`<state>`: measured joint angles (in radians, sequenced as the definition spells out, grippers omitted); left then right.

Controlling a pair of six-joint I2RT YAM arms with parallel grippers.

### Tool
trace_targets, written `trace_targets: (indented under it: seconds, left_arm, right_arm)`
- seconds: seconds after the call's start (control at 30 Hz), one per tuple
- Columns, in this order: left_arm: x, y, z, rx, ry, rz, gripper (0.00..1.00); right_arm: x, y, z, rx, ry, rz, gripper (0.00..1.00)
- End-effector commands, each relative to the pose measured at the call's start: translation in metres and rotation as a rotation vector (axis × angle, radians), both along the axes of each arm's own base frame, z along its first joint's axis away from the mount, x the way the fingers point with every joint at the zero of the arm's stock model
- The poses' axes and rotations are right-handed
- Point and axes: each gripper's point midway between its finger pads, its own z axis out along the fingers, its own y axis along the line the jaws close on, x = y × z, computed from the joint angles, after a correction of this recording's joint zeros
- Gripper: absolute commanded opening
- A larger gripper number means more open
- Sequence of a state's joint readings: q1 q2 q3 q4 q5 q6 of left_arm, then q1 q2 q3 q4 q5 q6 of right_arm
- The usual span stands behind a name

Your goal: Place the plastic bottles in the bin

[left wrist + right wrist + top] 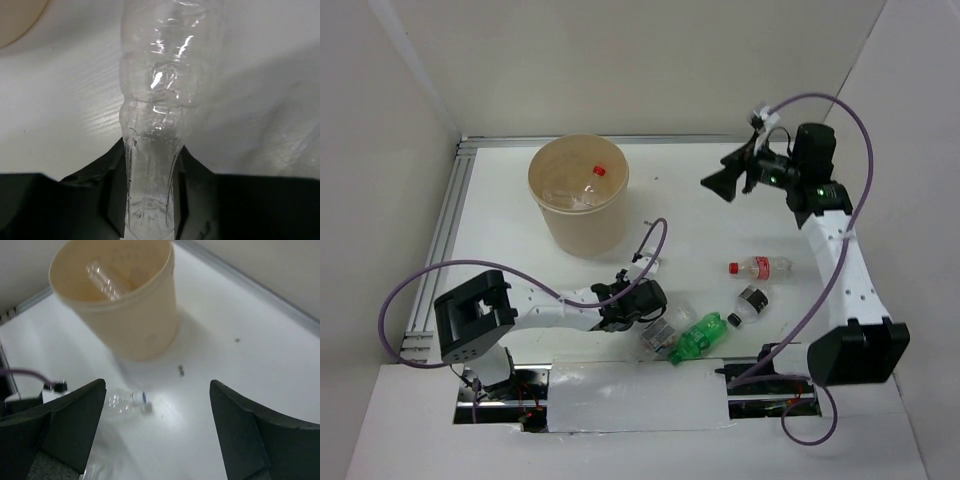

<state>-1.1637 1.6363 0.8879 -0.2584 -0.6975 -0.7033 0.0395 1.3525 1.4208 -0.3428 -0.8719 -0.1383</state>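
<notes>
Your left end effector [151,172] is clamped on a clear bottle [155,90]. The wrist view shows both fingers [112,200] pressed into its sides, and the plastic is pinched narrower where they bite. The bottle points straight away from the fingers and sits low over the surface [690,220], near the middle of the near edge and close to the green bottle [698,338]. That end-on hold makes sense to me: the body sticks out ahead of the fingers, so it should drop away cleanly when you let go.

The bin [578,215] stands at the far left, close to that grip, so only a short carry is ahead of you. One red-capped bottle [590,180] lies inside it already.

Your right end effector [157,405] is high over the far right, fingers spread wide with nothing between them. Its camera looks down at the bin's mouth. I read that as moving out of the way, leaving the path to the bin to the left arm.

On the right half of the surface, a red-labelled bottle [760,267] lies on its side, and a black-capped bottle [748,304] sits just nearer to you. Both look like natural picks for the right arm.

Watch the bin's rim on the way over. Thin plastic squeezed this hard could slip or spring out.
</notes>
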Motion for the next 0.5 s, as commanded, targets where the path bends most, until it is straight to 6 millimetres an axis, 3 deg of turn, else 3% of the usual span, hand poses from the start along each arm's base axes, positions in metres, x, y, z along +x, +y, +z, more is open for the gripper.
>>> trace_targets:
  seconds: [0.0, 0.07, 0.1, 0.2, 0.23, 0.27, 0.33, 0.43, 0.47]
  left_arm:
    - [0.000, -0.025, 0.016, -0.050, -0.014, -0.079, 0.27]
    - [-0.006, -0.036, 0.034, -0.082, -0.040, -0.114, 0.12]
    - [-0.009, -0.043, 0.061, -0.112, -0.087, -0.142, 0.11]
    - [-0.008, -0.052, 0.116, -0.196, -0.172, -0.168, 0.11]
    - [-0.004, -0.054, 0.158, -0.260, -0.233, -0.179, 0.11]
    - [0.000, -0.055, 0.181, -0.295, -0.277, -0.178, 0.11]
    - [0.011, -0.057, 0.249, -0.381, -0.421, -0.178, 0.12]
    - [0.036, -0.036, 0.327, -0.501, -0.590, -0.094, 0.12]
    - [0.042, -0.027, 0.347, -0.536, -0.635, -0.063, 0.12]
  right_arm:
    - [-0.045, -0.016, -0.047, -0.038, 0.076, 0.043, 0.91]
    - [-0.061, -0.030, -0.060, -0.057, 0.096, 0.009, 0.87]
    - [-0.066, -0.045, -0.079, -0.101, 0.113, -0.035, 0.84]
    - [-0.078, -0.064, -0.110, -0.147, 0.164, -0.061, 0.77]
    - [-0.084, -0.075, -0.124, -0.150, 0.193, -0.084, 0.60]
    - [-0.089, -0.079, -0.131, -0.152, 0.205, -0.089, 0.52]
    - [-0.101, -0.087, -0.145, -0.144, 0.225, -0.104, 0.34]
    - [-0.107, -0.091, -0.156, -0.140, 0.233, -0.125, 0.34]
    - [-0.108, -0.090, -0.154, -0.143, 0.221, -0.127, 0.38]
